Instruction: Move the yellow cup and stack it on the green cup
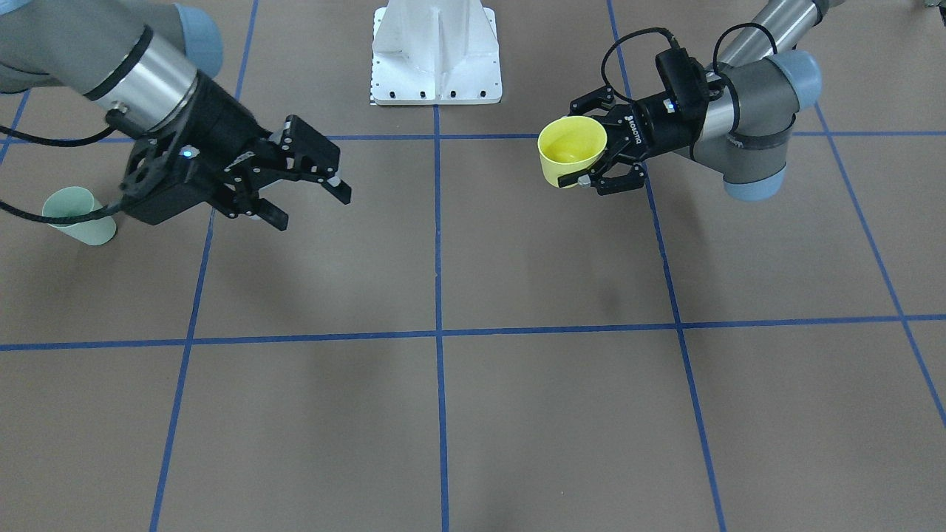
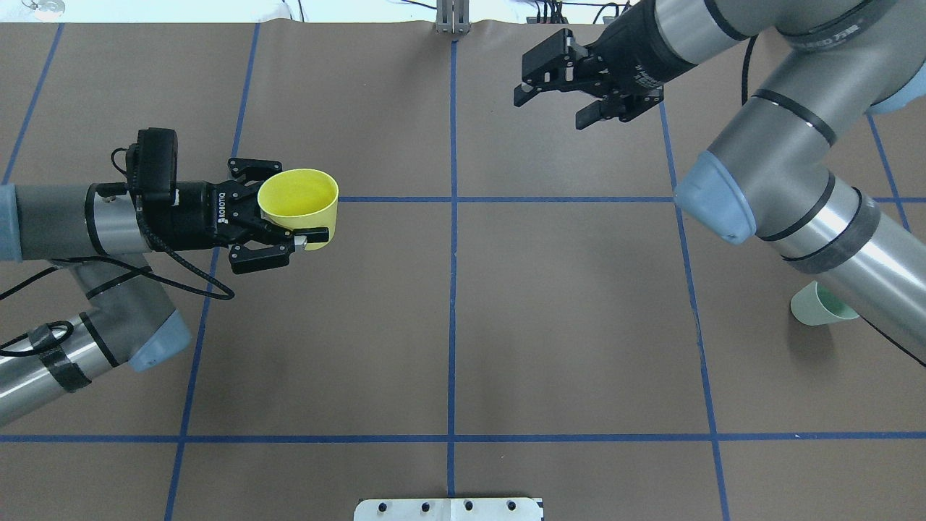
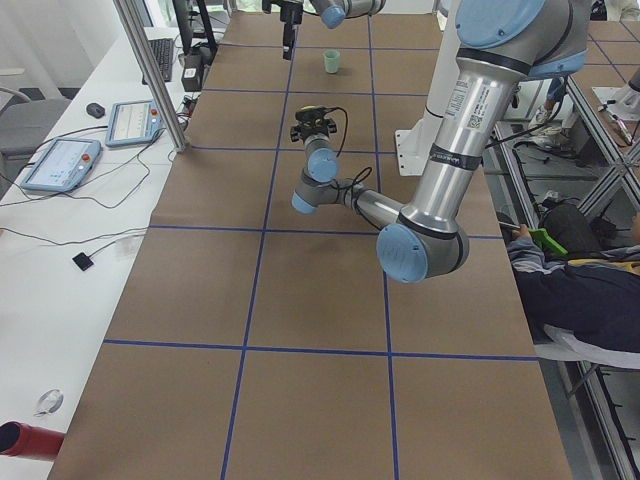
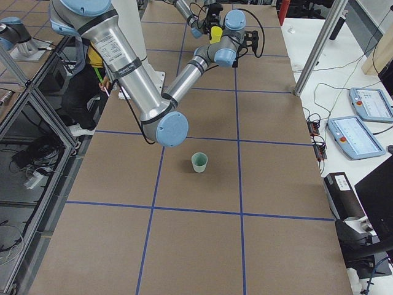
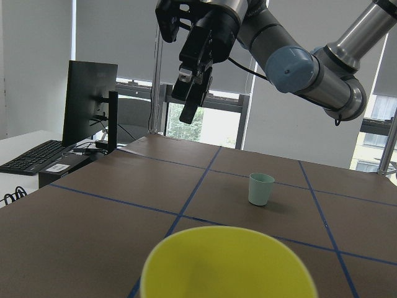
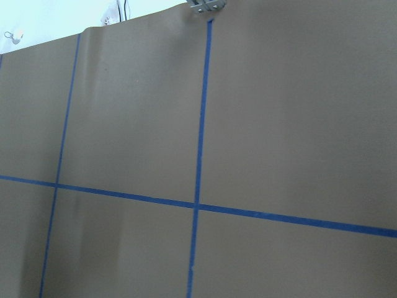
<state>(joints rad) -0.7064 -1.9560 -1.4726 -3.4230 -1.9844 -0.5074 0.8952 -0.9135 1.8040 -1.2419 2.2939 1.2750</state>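
My left gripper (image 2: pixel 295 205) is shut on the yellow cup (image 2: pixel 298 206) and holds it upright above the table on my left side; the cup also shows in the front view (image 1: pixel 570 151) and fills the bottom of the left wrist view (image 5: pixel 226 264). The green cup (image 2: pixel 819 305) stands upright on the table at my right, partly hidden by my right arm in the overhead view; it shows in the front view (image 1: pixel 77 216) and the right side view (image 4: pixel 199 162). My right gripper (image 2: pixel 551 107) is open and empty, raised above the far side of the table, away from both cups.
Blue tape lines (image 2: pixel 453 289) divide the brown table into squares. The white robot base plate (image 1: pixel 436 55) sits at my edge of the table. A side desk with tablets (image 3: pixel 60 163) and a seated person (image 3: pixel 575 270) are beside the table.
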